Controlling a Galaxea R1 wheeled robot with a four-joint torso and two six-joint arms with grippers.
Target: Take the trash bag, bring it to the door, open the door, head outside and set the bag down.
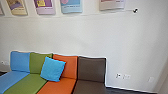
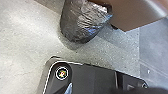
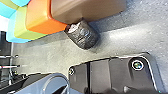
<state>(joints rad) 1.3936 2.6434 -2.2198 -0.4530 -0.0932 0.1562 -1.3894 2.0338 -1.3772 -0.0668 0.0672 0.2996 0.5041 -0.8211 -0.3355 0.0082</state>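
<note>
The dark, shiny trash bag (image 2: pixel 83 23) stands on the grey floor close against the brown end of the sofa in the left wrist view. In the right wrist view the same bag (image 3: pixel 85 36) rests beside the brown and orange seats, with something pale at its top. Floor lies between the bag and the robot's own dark base plate, and nothing is seen touching the bag. How the fingers of either gripper stand cannot be made out.
A sofa in blue, green, orange and brown (image 1: pixel 92 69) runs along a white wall (image 1: pixel 125 37), with a blue cushion (image 1: pixel 52 69) on it. Posters (image 1: pixel 45 6) hang above. Grey floor (image 3: pixel 50 55) stretches between the sofa and the robot's base.
</note>
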